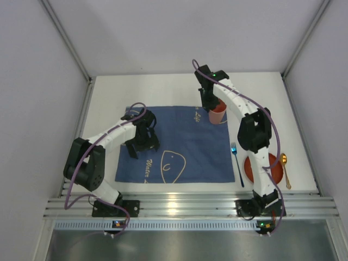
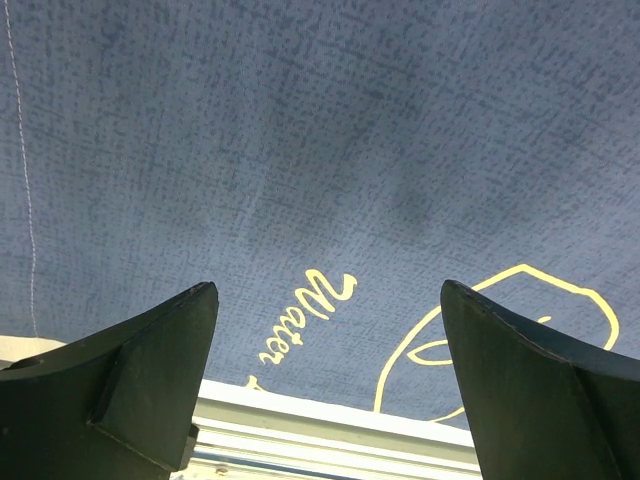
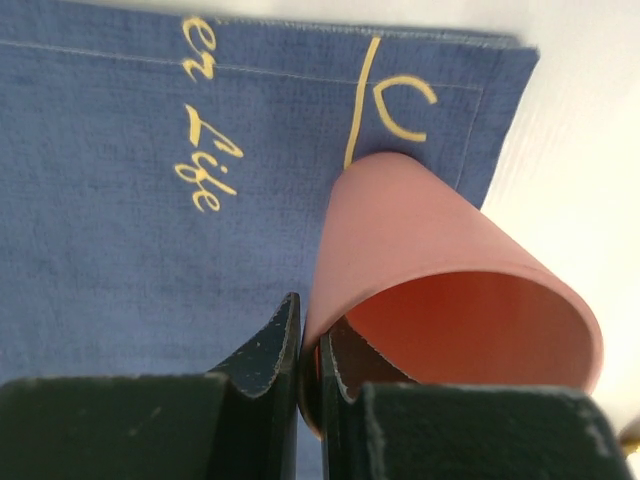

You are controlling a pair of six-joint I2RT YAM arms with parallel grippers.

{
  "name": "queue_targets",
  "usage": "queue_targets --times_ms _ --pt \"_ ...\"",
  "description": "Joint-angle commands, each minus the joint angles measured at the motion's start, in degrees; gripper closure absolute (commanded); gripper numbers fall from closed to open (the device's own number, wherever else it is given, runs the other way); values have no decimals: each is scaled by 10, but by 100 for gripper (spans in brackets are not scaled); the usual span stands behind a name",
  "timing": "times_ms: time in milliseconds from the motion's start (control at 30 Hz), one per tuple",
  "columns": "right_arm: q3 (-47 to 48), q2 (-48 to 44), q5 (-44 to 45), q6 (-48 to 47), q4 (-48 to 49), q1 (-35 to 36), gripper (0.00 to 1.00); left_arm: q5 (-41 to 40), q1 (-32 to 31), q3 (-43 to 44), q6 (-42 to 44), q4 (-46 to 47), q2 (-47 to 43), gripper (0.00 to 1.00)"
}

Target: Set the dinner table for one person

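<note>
Your right jaws are all but closed, pinching the wall of the pink cup [image 3: 440, 260] at its rim, with one finger inside the mouth and one outside. The cup sits at about 1 o'clock on the blue cloth [image 1: 185, 141], over its far right corner, beside a yellow line drawing. From these views you cannot tell whether its base is touching the cloth.

Your left jaws are spread as wide as they go and hold nothing. They hang low over the cloth towards 9 o'clock, above the yellow word "Water" [image 2: 300, 320].

The desk [image 1: 163, 89] is the white top that fills the middle of the overhead view, running from the aluminium rail [image 1: 190, 204] at 6 o'clock to the back wall at 12. The cloth lies flat near its centre.

At 4 o'clock from the cloth, the blue fork [image 1: 237, 166] lies on the bare desk just beside the cloth's right edge. Next to it is the red plate [image 1: 274, 173] (your right arm covers much of it). A gold spoon [image 1: 285, 169] lies at the plate's 3 o'clock rim.
</note>
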Motion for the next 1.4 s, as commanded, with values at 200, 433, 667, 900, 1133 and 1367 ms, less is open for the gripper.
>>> queue_targets --times_ms 200,433,667,900,1133,1367 --pt "-31 -29 7 6 17 4 76 -11 -1 6 32 -2 -22 2" --pt "-13 -85 21 -5 -9 5 29 -14 -3 27 35 -3 -18 2" --pt "-44 -229 66 -11 -61 4 0 -116 -118 164 111 -22 -8 2" --pt "-260 -473 60 46 -86 -2 0 -22 -243 340 146 23 122 2" --pt "-550 -669 -46 105 -41 -68 0 22 -286 461 96 6 236 2" --pt "-755 -720 -196 90 41 -200 4 16 -299 434 64 9 223 5"
